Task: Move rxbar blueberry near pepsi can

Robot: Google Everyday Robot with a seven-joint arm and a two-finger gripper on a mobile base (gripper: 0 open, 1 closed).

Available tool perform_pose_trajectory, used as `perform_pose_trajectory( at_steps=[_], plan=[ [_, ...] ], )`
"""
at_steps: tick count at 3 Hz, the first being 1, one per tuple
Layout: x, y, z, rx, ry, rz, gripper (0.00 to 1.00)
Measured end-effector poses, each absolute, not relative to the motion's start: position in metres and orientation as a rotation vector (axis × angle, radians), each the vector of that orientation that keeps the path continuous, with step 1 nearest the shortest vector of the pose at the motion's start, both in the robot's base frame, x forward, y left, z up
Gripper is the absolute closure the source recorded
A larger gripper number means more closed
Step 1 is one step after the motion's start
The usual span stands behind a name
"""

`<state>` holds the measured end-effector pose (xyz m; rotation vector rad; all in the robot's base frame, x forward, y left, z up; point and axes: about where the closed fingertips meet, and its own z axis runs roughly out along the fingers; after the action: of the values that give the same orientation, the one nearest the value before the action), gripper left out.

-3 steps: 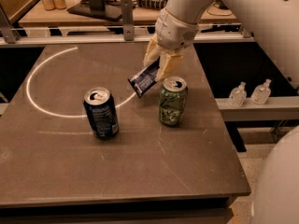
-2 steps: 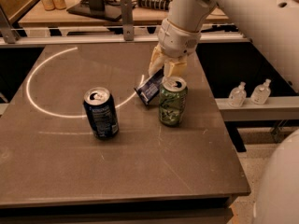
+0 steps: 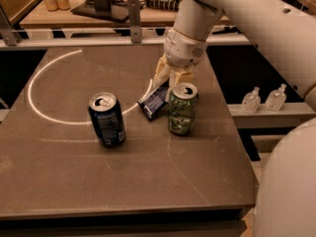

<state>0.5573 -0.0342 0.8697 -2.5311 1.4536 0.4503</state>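
Observation:
The pepsi can [image 3: 106, 119], dark navy with a silver top, stands upright left of centre on the table. The rxbar blueberry [image 3: 154, 101], a flat dark blue wrapper, is tilted with its lower end at the table, just left of a green can [image 3: 182, 108] and a short way right of the pepsi can. My gripper [image 3: 169, 82] reaches down from above and behind the green can. Its pale fingers [image 3: 161, 73] are closed on the bar's upper end.
The dark table [image 3: 148, 181] carries a bright curved light arc [image 3: 37, 78] on its left. Two small clear bottles [image 3: 264, 99] stand on a ledge to the right. A shelf with a monitor stand [image 3: 101, 4] and jars runs behind the table.
My gripper has lowered the bar from above the table down to its surface, beside the green can. The pepsi can has stayed put; the green can has been nudged slightly.

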Motion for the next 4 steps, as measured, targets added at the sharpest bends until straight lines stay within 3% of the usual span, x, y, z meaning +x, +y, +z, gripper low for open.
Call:
perform_pose_trajectory(
  at_steps=[1, 2, 4],
  plan=[
    [0.561, -0.022, 0.862, -2.515, 1.453, 0.526, 1.0],
    [0.56, -0.024, 0.853, -2.497, 1.506, 0.572, 0.85],
    [0.548, -0.032, 0.844, -2.45, 1.605, 0.654, 0.39]
  ],
)
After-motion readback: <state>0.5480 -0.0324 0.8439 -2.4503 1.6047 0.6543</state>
